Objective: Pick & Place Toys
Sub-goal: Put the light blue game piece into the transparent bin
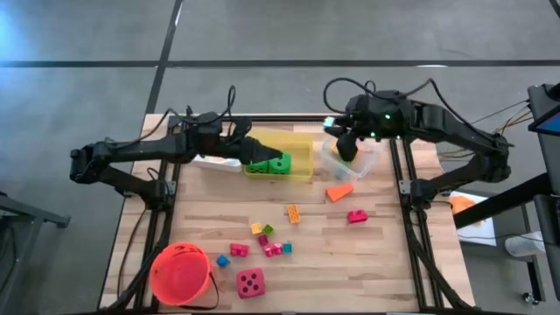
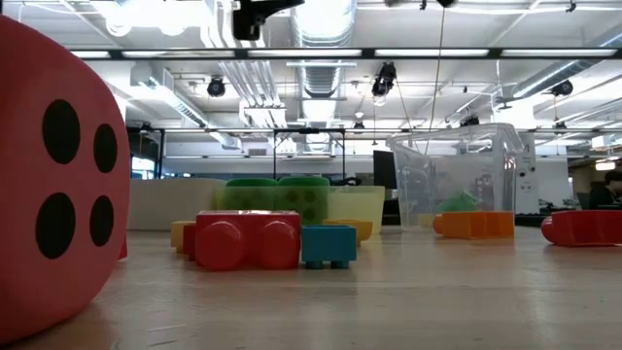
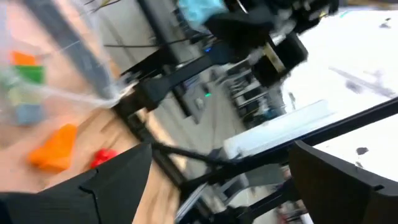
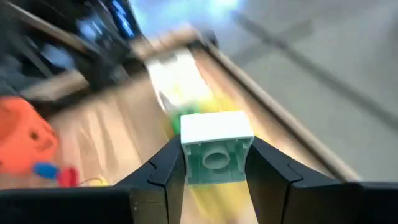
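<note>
My right gripper (image 1: 347,149) hangs over the clear bin (image 1: 363,163), shut on a small pale green block (image 4: 216,146). My left gripper (image 1: 254,150) stands open and empty (image 3: 217,165) above the yellow bin (image 1: 299,149), where green dice (image 1: 269,164) lie. Loose on the table are an orange wedge (image 1: 339,192), a red block (image 1: 357,216), an orange block (image 1: 293,213), a cluster of small blocks (image 1: 267,245) and a pink-red die (image 1: 250,282). The die fills the left of the low view (image 2: 49,175). My right gripper pinches the pale green block by two opposite side walls (image 4: 186,163), one finger (image 4: 165,171) on each side. The block's hollow underside faces the wrist camera. The fingers slant downward, and the block is lifted clear above the table.
An orange-red bucket (image 1: 181,273) stands at the near left corner. A white bin (image 1: 217,163) sits beside the yellow bin, under the left arm. Black frame rails (image 1: 411,227) run along both table sides. Bare wood lies at the near right.
</note>
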Controlling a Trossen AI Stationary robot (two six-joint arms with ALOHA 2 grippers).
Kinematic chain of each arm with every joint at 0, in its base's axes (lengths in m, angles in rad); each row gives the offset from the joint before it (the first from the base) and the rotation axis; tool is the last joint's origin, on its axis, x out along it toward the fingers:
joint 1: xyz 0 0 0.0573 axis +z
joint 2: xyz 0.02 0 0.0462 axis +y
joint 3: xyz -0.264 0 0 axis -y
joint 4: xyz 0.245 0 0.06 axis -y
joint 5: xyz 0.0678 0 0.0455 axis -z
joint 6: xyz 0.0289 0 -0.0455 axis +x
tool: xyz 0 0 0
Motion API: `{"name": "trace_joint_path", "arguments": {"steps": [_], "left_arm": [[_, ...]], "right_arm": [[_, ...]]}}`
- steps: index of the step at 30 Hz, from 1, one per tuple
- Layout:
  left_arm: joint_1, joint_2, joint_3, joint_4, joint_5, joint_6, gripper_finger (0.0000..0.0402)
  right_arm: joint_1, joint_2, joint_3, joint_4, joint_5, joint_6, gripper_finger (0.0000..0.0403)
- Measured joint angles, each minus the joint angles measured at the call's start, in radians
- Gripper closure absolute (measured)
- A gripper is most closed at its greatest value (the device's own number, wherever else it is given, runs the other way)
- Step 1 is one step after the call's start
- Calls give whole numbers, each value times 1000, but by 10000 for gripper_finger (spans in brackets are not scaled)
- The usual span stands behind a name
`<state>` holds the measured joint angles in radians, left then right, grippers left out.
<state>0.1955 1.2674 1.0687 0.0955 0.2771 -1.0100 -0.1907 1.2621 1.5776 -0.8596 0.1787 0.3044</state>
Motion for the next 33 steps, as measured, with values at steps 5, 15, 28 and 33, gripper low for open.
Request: {"name": "trace_joint_path", "arguments": {"steps": [5,15,28,33], "left_arm": [[0,-46,0,-111,-3,38,38],[-18,-74,0,-170,-3,68,38],[-20,-74,0,-172,-3,68,38],[-24,-74,-1,-175,-3,68,38]], "right_arm": [[-131,17,-25,-229,-53,56,278],[-404,32,-284,-228,-299,-29,278],[-515,198,-427,-186,-374,-185,278],[-518,241,-467,-128,-372,-211,278]]}}
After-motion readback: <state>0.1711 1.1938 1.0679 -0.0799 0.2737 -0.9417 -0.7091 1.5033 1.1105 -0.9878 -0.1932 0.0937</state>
